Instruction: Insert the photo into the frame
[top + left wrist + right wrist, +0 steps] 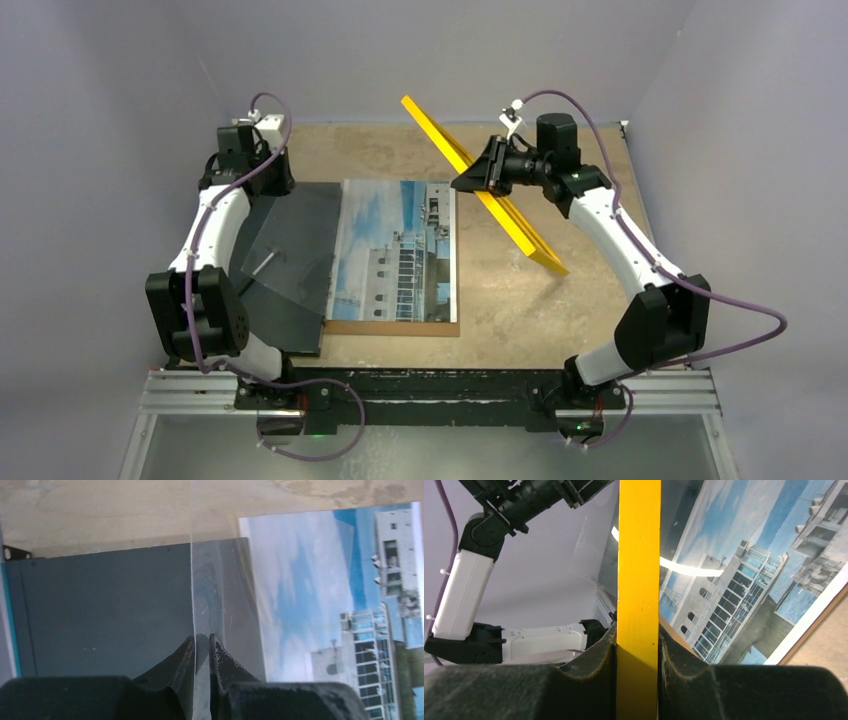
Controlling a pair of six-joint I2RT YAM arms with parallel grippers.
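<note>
Frame (pixel 639 555): both ends were cut off in right wrist view. Backing board (pixel 400 328): was largely hidden under photo (pixel 395 250).

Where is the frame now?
In the top view, the frame is right of centre, clamped in the right gripper, tilted, beside the photo.

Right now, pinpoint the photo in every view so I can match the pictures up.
Top external: photo lies flat mid-table, left of the raised frame.
Left wrist: photo fills the right side, right of the black board.
Right wrist: photo sits upper right, behind the frame's yellow bar.
Shared landmark: the printed white building, visible in all three.
</note>
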